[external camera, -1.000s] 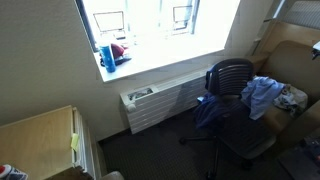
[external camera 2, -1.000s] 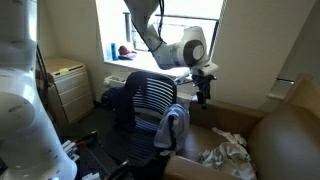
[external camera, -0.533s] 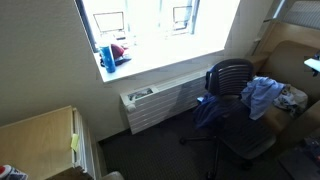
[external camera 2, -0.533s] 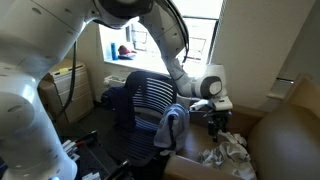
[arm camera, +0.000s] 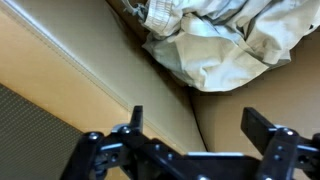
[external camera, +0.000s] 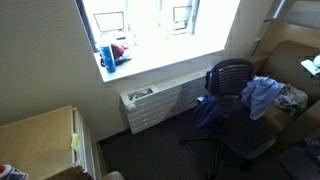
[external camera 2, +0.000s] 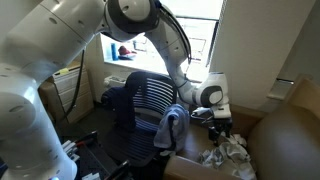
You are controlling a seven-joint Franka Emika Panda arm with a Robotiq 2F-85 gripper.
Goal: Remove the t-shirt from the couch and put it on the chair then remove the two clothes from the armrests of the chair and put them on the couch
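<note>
The pale t-shirt [external camera 2: 228, 151] lies crumpled on the tan couch [external camera 2: 288, 135]; the wrist view shows the t-shirt [arm camera: 222, 38] at the top, on the couch seat [arm camera: 60, 75]. My gripper [external camera 2: 221, 127] hangs just above it, open, and in the wrist view the gripper [arm camera: 200, 125] has nothing between its fingers [arm camera: 264, 125]. The black chair [external camera: 232, 75] stands beside the couch [external camera: 292, 58]. A light blue garment [external camera: 261, 95] hangs over one armrest and a dark navy one [external camera: 210, 110] over the other. The blue garment [external camera 2: 172, 125] hangs beside the chair [external camera 2: 148, 98] back.
A window sill [external camera: 150, 55] holds a blue cup and a red object. A white radiator [external camera: 160, 100] runs under it. A light wooden cabinet [external camera: 40, 140] stands at the near left. The big white arm [external camera 2: 60, 60] fills the left of an exterior view.
The arm has swung down and across from above the chair. My gripper now hangs low over the t-shirt on the couch, still open.
</note>
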